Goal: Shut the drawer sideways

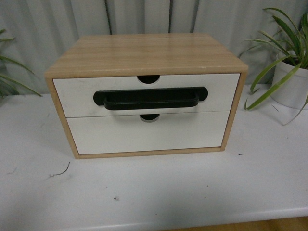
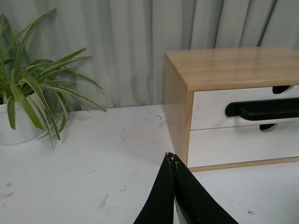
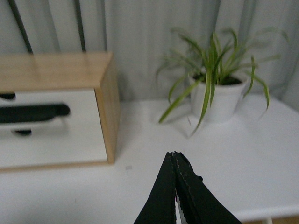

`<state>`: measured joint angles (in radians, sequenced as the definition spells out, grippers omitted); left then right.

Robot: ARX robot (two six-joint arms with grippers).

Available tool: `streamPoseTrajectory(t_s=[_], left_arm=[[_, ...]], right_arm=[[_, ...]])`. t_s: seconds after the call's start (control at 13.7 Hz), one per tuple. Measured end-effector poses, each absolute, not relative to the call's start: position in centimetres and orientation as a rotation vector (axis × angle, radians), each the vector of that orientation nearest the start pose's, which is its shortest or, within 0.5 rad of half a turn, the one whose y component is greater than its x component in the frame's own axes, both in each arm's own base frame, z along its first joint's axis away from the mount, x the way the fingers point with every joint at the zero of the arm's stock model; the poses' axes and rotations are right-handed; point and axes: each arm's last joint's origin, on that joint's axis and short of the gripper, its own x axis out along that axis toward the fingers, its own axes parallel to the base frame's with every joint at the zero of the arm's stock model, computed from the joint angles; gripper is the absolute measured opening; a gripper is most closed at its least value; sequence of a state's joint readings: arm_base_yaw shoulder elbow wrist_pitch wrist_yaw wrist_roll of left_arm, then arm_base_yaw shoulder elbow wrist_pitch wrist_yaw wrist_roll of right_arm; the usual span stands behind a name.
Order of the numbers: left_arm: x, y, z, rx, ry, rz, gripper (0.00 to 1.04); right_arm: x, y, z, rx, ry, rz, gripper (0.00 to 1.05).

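The drawer [image 1: 77, 94] is the upper one in a light wooden cabinet [image 1: 144, 53]. It has a white front, a long black bar handle [image 1: 149, 98] and a semicircular notch [image 1: 148, 78] in its top edge. Its front looks about level with the cabinet frame. It also shows in the left wrist view [image 2: 210, 107] and the right wrist view [image 3: 79, 100]. Neither gripper shows in the front view. My left gripper [image 2: 170, 156] is shut and empty, over the table near the cabinet's left front corner. My right gripper [image 3: 174, 154] is shut and empty, over the table off the cabinet's right front corner.
A plain white lower drawer front [image 1: 144, 134] sits under the handled one. The cabinet stands on a white table [image 1: 168, 192]. A potted plant [image 1: 291, 86] stands to the right and leaves of another [image 1: 9, 77] show at the left. Grey curtains hang behind.
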<state>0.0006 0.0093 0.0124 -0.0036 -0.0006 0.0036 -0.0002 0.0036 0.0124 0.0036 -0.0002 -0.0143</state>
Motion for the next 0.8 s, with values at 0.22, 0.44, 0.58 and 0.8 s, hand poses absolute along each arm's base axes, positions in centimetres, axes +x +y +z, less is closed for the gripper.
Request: streamPoseTrajectory(t_s=[0.22, 0.44, 0.58, 0.8], left_arm=[[9.75, 0.01, 16.67, 0.004, 0.001, 0.001, 0.02], [9.75, 0.01, 16.67, 0.002, 0.0, 0.001, 0.21], [9.75, 0.01, 16.67, 0.002, 0.0, 0.001, 0.43], [9.75, 0.01, 16.67, 0.002, 0.0, 0.001, 0.9]], right_arm=[[9.72, 0.0, 16.7, -0.014, -0.004, 0.0, 0.02], [9.72, 0.0, 16.71, -0.014, -0.005, 0.0, 0.2], [9.72, 0.0, 16.71, -0.014, -0.005, 0.0, 0.41], [9.72, 0.0, 16.71, -0.014, -0.005, 0.0, 0.89]])
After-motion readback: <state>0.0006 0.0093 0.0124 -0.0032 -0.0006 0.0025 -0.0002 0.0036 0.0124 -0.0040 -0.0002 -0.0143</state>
